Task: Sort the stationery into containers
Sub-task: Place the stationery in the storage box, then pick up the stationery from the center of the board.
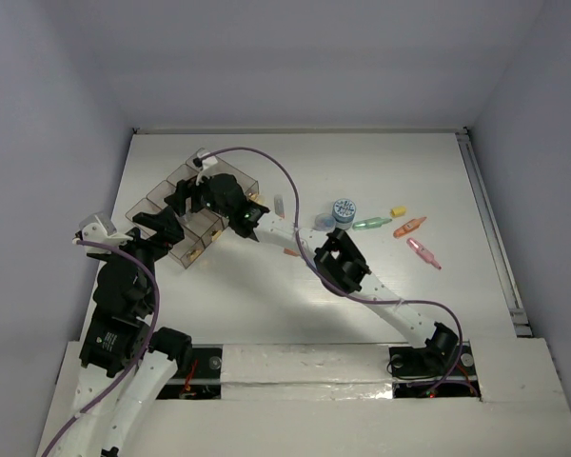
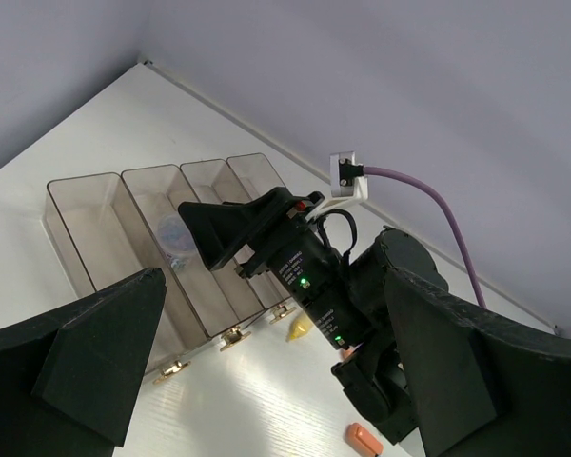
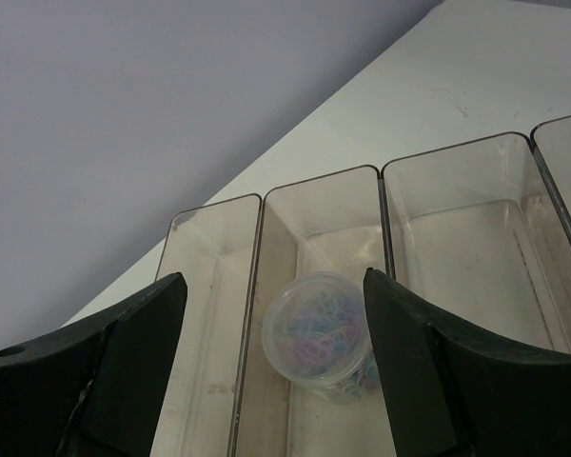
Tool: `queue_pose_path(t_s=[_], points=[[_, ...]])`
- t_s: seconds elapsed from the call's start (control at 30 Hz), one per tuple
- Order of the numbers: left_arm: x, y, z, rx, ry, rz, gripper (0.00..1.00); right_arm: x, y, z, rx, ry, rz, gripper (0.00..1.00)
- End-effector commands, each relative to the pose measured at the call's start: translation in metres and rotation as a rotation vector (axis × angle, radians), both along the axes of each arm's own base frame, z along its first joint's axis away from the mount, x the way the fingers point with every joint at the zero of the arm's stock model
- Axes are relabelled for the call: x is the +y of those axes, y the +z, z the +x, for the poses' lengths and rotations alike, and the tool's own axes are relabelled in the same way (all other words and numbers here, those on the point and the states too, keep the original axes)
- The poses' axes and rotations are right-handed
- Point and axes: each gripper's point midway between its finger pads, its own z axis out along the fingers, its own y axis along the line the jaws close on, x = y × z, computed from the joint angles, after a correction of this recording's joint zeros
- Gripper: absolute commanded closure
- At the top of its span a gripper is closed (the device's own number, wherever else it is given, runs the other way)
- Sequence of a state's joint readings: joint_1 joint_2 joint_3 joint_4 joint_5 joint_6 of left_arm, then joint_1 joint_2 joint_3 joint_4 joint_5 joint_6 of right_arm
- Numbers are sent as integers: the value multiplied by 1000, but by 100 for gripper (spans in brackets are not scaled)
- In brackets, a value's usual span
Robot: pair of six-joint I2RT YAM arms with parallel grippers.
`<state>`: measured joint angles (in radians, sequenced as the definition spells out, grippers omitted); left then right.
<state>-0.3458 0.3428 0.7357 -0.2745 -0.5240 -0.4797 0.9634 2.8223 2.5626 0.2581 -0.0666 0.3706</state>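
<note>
The containers (image 3: 457, 238) are a row of smoky clear boxes at the table's back left (image 1: 234, 177). A small round clear tub of coloured clips (image 3: 319, 333) lies tilted in the second box from the left. My right gripper (image 3: 274, 286) hangs open just above it, one finger on either side. The left wrist view shows the same tub (image 2: 176, 233) under the right gripper's fingers (image 2: 219, 233). My left gripper (image 2: 271, 286) is wide open and empty, near the boxes' clasp side (image 1: 162, 225). Loose stationery lies right of centre: a bluish round tub (image 1: 344, 208) and green (image 1: 371, 224), yellow (image 1: 397, 210), orange (image 1: 409, 227) and pink (image 1: 423, 253) pens.
A yellow pen (image 2: 300, 328) lies by the brass clasps (image 2: 230, 335), and an orange piece (image 2: 364, 438) lies on the table under the right arm. A clear round lid (image 1: 321, 224) sits beside the bluish tub. The right arm (image 1: 343, 262) stretches diagonally across the table.
</note>
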Motion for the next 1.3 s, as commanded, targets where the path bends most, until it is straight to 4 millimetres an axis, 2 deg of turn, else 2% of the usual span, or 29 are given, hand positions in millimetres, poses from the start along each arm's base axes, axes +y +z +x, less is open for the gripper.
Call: queue_pose_path(t_s=[0.0,0.13,0.17,0.2,0.27,0.3,0.33,0.37,0.4,0.43,0.47,0.5,0.53,0.6,0.63,0.67,0.7,0.73,0.77,0.93,1.0,1.13,1.2,1.23,1.27], points=[[0,27,-6,-81,-11,-18,1,-2,59,-3,-71,5,100,19],[0,27,-5,-81,-12,-17,1,-15,95,-10,-102,-2,105,19],[0,27,-5,-80,-12,-15,1,-22,73,-13,-75,-13,56,20],[0,28,-6,-83,-13,-15,1,-38,120,-15,-129,-47,97,21],[0,28,-7,-87,-15,-15,1,-60,132,-17,-140,-107,78,25],[0,28,-8,-88,-15,-15,1,-81,137,-26,-132,-129,51,29],[0,29,-8,-93,-18,-14,1,-100,138,-20,-123,-182,41,32],[-1,30,-8,-95,-24,-16,1,-112,137,-25,-108,-201,29,37],[-1,30,-9,-97,-27,-15,1,-135,133,-15,-76,-249,19,40],[-1,30,-9,-99,-28,-14,1,-163,121,-19,-32,-296,-29,44],[-2,30,-9,-99,-35,-14,1,-179,112,-19,-2,-323,-58,50],[-2,30,-9,-101,-36,-13,1,-199,103,-13,39,-363,-81,52],[-4,30,-8,-98,-41,-12,1,-225,81,-17,97,-417,-168,52],[-4,30,-8,-98,-45,-10,1,-256,60,-17,167,-493,-247,49],[-5,29,-7,-96,-48,-9,1,-281,41,-20,209,-557,-337,44],[-6,30,-7,-98,-53,-8,1,-299,35,-28,226,-597,-383,19],[-6,30,-7,-98,-54,-8,1,-311,30,-33,255,-635,-399,5],[-7,30,-7,-101,-56,-9,1,-329,21,-41,280,-674,-454,0],[-8,30,-7,-101,-62,-10,1,-345,19,-53,290,-690,-467,0],[-11,29,-5,-96,-74,-5,1,-392,-1,-83,362,-793,-502,0],[-11,29,-4,-95,-76,-3,1,-400,-15,-90,389,-810,-517,1],[-12,29,-4,-96,-80,-3,1,-400,-40,-93,436,-814,-542,1],[-12,29,-4,-95,-80,-3,1,-403,-49,-90,450,-833,-554,1],[-12,30,-4,-98,-82,-4,1,-408,-53,-82,461,-848,-542,1],[-12,30,-4,-98,-83,-4,1,-409,-62,-80,478,-846,-555,1]])
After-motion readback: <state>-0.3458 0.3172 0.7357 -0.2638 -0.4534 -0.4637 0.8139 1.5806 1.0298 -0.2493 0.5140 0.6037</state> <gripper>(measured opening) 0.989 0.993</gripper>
